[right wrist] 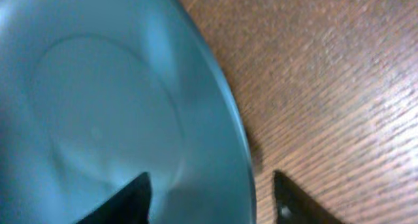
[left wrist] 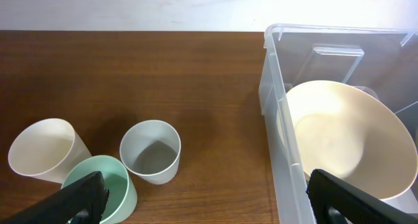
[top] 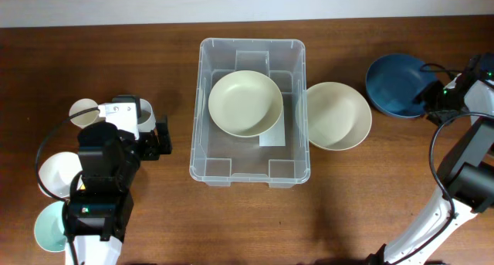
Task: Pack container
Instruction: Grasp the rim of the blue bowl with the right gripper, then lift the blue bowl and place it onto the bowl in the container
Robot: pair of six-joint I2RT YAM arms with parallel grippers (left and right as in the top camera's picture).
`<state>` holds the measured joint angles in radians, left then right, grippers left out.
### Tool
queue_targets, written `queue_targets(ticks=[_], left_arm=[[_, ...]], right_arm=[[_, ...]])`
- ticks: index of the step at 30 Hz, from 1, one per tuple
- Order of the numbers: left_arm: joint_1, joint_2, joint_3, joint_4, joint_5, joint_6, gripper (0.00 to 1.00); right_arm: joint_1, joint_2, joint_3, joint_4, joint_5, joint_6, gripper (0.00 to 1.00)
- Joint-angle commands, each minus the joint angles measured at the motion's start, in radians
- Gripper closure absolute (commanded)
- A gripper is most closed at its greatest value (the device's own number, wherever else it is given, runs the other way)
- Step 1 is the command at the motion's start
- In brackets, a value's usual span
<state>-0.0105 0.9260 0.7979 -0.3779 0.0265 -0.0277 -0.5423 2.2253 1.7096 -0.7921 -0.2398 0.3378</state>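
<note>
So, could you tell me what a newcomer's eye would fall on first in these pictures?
Most likely the big clear container in the middle of the table, with a cream bowl sitting inside it and a second cream bowl just outside its right wall. Next, the dark blue bowl at the far right, whose rim the right pincer straddles, closing.

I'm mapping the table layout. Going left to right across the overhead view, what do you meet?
cups → container → cream bowl on the table → dark blue bowl
</note>
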Motion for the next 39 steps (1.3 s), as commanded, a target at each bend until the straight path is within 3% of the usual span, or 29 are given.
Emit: queue_targets(ticks=[1, 7, 9, 13, 20, 25, 28, 39], left_arm=[[0.005, 0.000, 0.019, 0.003, -0.005, -0.014, 0.00], [0.005, 0.000, 0.019, 0.003, -0.004, -0.014, 0.00], [0.005, 0.000, 0.019, 0.003, -0.004, -0.014, 0.00], [0.005, 0.000, 0.019, 0.003, -0.003, -0.014, 0.00], [0.005, 0.000, 0.019, 0.003, -0.004, -0.014, 0.00], [0.005, 0.000, 0.019, 0.006, -0.004, -0.014, 0.00], [0.005, 0.000, 0.019, 0.011, -0.004, -0.014, 0.00], [0.005, 0.000, 0.019, 0.019, -0.004, -0.014, 0.00]], right_arm=[[0.006, 0.021, -0.001, 0.007, -0.006, 0.011, 0.50], [0.006, 0.040, -0.003, 0.004, 0.023, 0.048, 0.73], [0.006, 0.039, -0.003, 0.004, 0.023, 0.048, 0.86], [0.005, 0.039, -0.003, 0.004, 0.023, 0.048, 0.95], [-0.009, 0.038, -0.002, 0.008, 0.002, 0.107, 0.96], [-0.064, 0.022, 0.011, 0.033, -0.203, 0.116, 0.96], [-0.073, -0.004, 0.025, 0.022, -0.216, 0.114, 0.96], [-0.051, -0.230, 0.037, 0.009, -0.362, 0.058, 0.96]])
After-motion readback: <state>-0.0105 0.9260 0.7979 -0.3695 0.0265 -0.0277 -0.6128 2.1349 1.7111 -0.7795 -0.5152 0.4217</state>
